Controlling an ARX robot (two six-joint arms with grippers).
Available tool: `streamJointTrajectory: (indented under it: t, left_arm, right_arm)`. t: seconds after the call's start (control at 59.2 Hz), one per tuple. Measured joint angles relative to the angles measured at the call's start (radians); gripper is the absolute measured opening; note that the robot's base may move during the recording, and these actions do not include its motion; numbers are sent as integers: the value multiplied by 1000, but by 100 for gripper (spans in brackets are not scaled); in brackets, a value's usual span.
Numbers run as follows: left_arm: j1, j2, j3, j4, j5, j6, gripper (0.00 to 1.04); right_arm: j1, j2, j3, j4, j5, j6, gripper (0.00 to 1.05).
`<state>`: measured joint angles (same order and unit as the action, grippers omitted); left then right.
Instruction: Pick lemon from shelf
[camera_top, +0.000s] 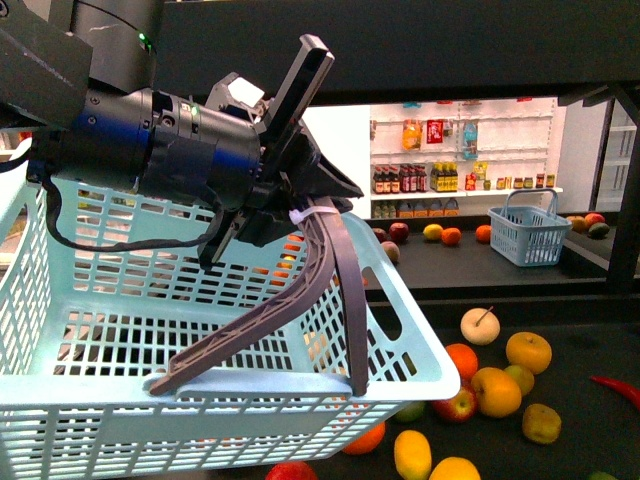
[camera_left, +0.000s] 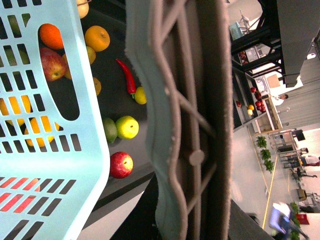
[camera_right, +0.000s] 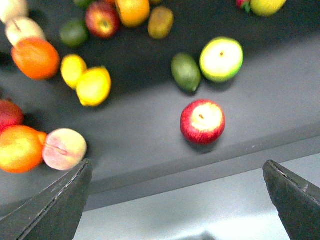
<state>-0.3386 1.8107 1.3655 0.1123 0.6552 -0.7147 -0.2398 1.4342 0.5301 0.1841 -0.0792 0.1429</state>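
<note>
the right claw (camera_right: 176, 167) is hanging released over the shelf (camera_right: 140, 145) with the lemon (camera_right: 93, 86) lying off-centre against another yellow fruit (camera_right: 73, 70), so it is risking pinching the neighbour or sending both rolling

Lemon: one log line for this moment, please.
left tool: shut on basket handle | right tool: open, over shelf | lemon: on shelf, not gripped

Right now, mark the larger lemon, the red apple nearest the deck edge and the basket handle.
larger lemon (camera_right: 93, 86): right wrist view, middle of its skin.
red apple (camera_right: 204, 117): right wrist view, pale stem end.
basket handle (camera_left: 215, 100): left wrist view, its flat outer strip.
</note>
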Motion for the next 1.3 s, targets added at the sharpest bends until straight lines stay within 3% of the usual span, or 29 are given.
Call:
streamJointTrajectory:
  t: [0.203, 0.575, 1.301]
  left_arm:
    - [-1, 3, 1, 0, 3, 4, 11]
    - [-1, 3, 1, 0, 1, 5, 11]
    - [-1, 3, 1, 0, 2, 5, 11]
  right_arm:
    - [92, 546, 316, -53, 18, 56, 102]
    - [264, 931, 738, -144, 74, 222, 102]
    - [331, 1292, 1345, -357, 110, 398, 102]
